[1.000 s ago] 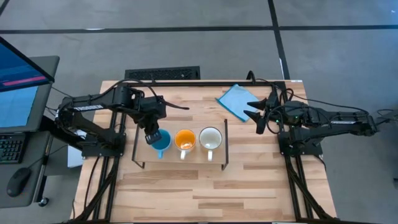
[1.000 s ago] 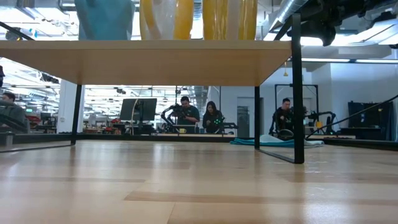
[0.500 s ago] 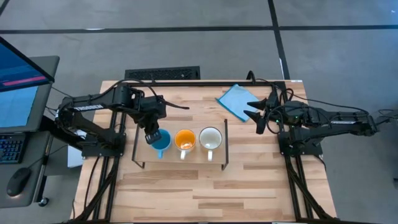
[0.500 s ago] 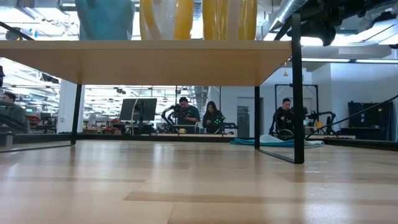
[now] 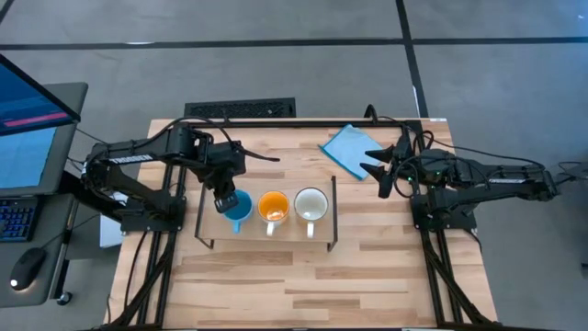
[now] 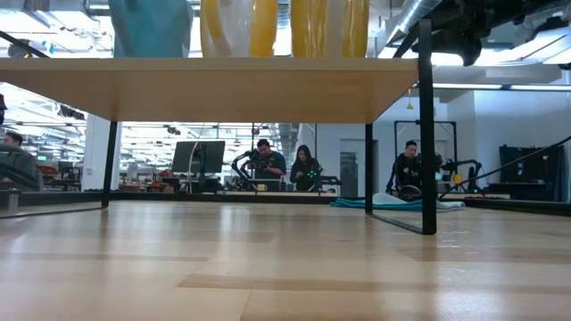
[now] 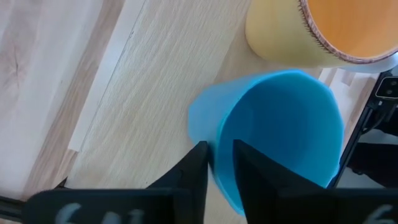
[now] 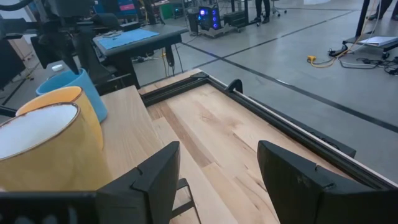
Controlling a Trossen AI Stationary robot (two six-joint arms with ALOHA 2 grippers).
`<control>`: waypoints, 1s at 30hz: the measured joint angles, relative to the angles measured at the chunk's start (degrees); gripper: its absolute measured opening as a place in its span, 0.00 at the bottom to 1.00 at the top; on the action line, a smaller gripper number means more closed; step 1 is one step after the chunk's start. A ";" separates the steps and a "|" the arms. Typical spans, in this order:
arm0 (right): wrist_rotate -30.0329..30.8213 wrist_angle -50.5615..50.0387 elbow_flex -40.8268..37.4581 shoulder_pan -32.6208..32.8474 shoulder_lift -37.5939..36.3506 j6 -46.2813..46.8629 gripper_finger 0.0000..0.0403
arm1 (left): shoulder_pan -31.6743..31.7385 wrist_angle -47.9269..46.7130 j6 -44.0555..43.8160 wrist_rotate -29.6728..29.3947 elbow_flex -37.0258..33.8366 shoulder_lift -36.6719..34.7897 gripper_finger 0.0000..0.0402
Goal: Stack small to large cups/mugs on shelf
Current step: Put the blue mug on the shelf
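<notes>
From above, a low wooden shelf (image 5: pixel 266 241) stands near the middle of the table (image 5: pixel 294 285), and three mugs sit on it in a row. The blue mug (image 5: pixel 239 211) is at the shelf's left end, the orange mug (image 5: pixel 273 206) is in the middle just beside it, and the white mug (image 5: pixel 311 204) is nearest the shelf's right end. The left gripper (image 5: pixel 223 201) is over the far-left edge of the blue mug. The right gripper (image 5: pixel 382 166) hangs well to the right of the shelf, near a folded blue cloth (image 5: pixel 349 150), with its fingers spread and nothing between them.

At table level, the underside of the shelf (image 6: pixel 210 89) fills the upper part of the picture on thin black legs (image 6: pixel 426 134). The bottoms of the blue mug (image 6: pixel 150 27), orange mug (image 6: pixel 239 27) and white mug (image 6: pixel 328 27) show above the shelf board. People (image 6: pixel 266 163) sit at desks far behind the shelf.

From the left wrist, the left gripper (image 7: pixel 220 167) has one finger outside and one inside the blue mug (image 7: pixel 280 137), straddling its wall closely; whether they still press it I cannot tell. The orange mug (image 7: pixel 305 34) stands just beside it on the shelf (image 7: pixel 124 112).

From the right wrist, the right gripper (image 8: pixel 217 171) shows wide-apart fingers over the table (image 8: pixel 224 134). The white mug (image 8: pixel 43 149), orange mug (image 8: pixel 53 99) and blue mug (image 8: pixel 78 84) line up on the shelf (image 8: pixel 134 124).
</notes>
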 joint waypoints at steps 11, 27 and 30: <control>0.00 -0.01 0.00 0.00 0.02 0.00 0.59 | 0.02 0.19 0.61 1.24 0.00 0.00 0.23; 0.01 -0.02 0.00 0.00 0.01 0.00 0.59 | 0.02 0.22 3.69 1.51 0.00 0.00 0.23; 0.02 -0.02 0.00 0.00 0.00 0.00 0.59 | 0.02 0.24 4.58 1.27 0.00 0.00 0.23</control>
